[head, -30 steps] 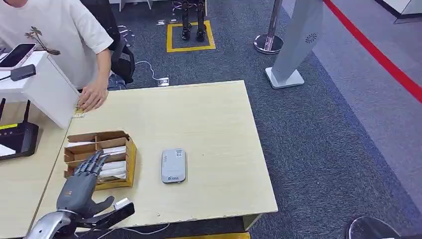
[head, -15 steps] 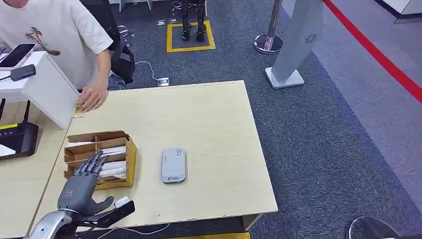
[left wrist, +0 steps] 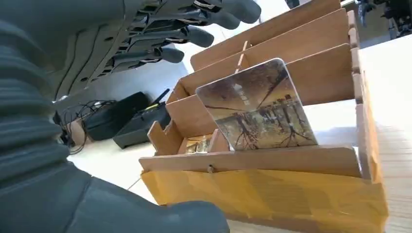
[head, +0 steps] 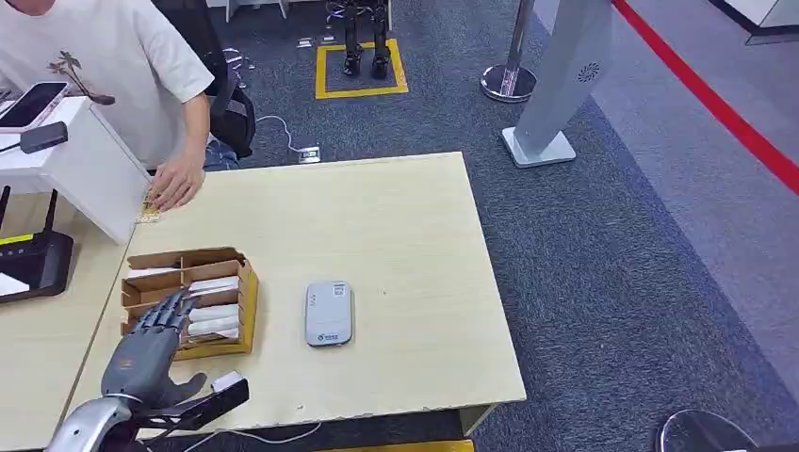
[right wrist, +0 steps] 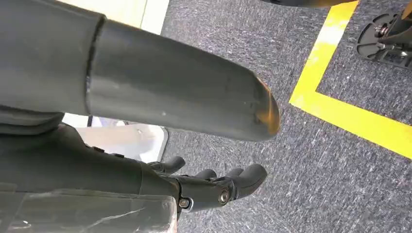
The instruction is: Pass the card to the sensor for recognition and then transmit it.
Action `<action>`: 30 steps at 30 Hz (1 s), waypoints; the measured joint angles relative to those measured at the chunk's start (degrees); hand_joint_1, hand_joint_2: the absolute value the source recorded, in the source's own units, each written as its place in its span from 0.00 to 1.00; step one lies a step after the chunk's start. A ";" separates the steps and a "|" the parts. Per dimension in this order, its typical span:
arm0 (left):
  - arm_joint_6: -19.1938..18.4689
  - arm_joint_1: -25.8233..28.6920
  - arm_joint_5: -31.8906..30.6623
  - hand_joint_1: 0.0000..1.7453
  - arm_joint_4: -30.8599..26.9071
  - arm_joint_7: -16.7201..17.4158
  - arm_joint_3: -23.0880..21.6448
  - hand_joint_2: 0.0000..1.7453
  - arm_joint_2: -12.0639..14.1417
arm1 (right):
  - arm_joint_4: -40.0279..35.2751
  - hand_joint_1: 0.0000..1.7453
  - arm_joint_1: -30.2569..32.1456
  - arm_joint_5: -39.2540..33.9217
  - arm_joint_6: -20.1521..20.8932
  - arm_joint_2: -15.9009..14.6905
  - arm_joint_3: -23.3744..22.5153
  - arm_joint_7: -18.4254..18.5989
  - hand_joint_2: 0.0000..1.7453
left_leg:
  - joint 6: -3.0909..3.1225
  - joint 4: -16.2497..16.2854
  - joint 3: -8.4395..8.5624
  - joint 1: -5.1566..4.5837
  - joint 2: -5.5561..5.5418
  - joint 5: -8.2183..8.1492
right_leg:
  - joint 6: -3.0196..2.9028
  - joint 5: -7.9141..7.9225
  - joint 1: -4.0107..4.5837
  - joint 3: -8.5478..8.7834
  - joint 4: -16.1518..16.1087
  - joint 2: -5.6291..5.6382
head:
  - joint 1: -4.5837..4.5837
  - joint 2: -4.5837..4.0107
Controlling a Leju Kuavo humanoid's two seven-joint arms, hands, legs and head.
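A card [left wrist: 257,109] printed with a brownish landscape picture stands tilted in a slot of the divided cardboard box [head: 240,282], leaning back against one of the inner partitions, with more white cards lying in the neighbouring slots. The box sits near the left front part of the pale wooden table [head: 405,217], and the grey card sensor [head: 329,313] lies flat just to its right, apart from it. The left robot hand [head: 149,350] hovers over the near end of the box with its fingers [left wrist: 194,36] spread and extended above the cards, holding nothing (the thumb juts out to the side, by the table's front edge). The right robot hand [right wrist: 214,187] hangs over grey carpet beside a yellow floor line, fingers loosely curled and empty. At the far left corner a person's hand [head: 174,184] rests on the table next to a white box [head: 85,165], and a black router [head: 33,264] sits further left
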 joint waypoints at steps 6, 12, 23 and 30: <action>-0.04 0.00 -0.02 0.00 0.00 0.02 0.00 1.00 0.00 | 0.00 0.00 0.00 0.07 0.00 0.00 0.00 0.00 0.00 | 0.00 0.00 0.00 0.00 0.00 0.00 | 0.00 0.00 0.00 0.00 0.00 0.00 | 0.02 0.00; -0.13 0.00 0.00 0.00 0.00 0.02 0.00 1.00 0.00 | 0.00 0.00 0.00 0.09 0.15 0.00 0.00 0.00 0.00 | 0.00 0.00 0.00 0.00 0.00 0.00 | 0.00 0.00 0.00 0.00 0.00 0.00 | 0.02 0.00; -0.13 0.00 0.02 1.00 -0.02 0.02 0.00 1.00 0.00 | 0.00 0.00 0.00 0.07 0.18 0.00 0.00 0.02 0.00 | 0.00 0.00 0.00 0.00 0.00 0.00 | 0.00 0.00 0.00 0.00 0.00 0.00 | 0.02 0.00; 0.22 0.02 0.61 1.00 -0.18 -0.37 0.00 1.00 -0.13 | 0.00 0.00 0.00 -0.22 0.18 0.00 0.00 0.00 0.00 | 0.00 0.00 0.00 0.00 0.00 0.00 | 0.00 0.00 0.00 0.00 0.00 0.00 | 0.02 0.00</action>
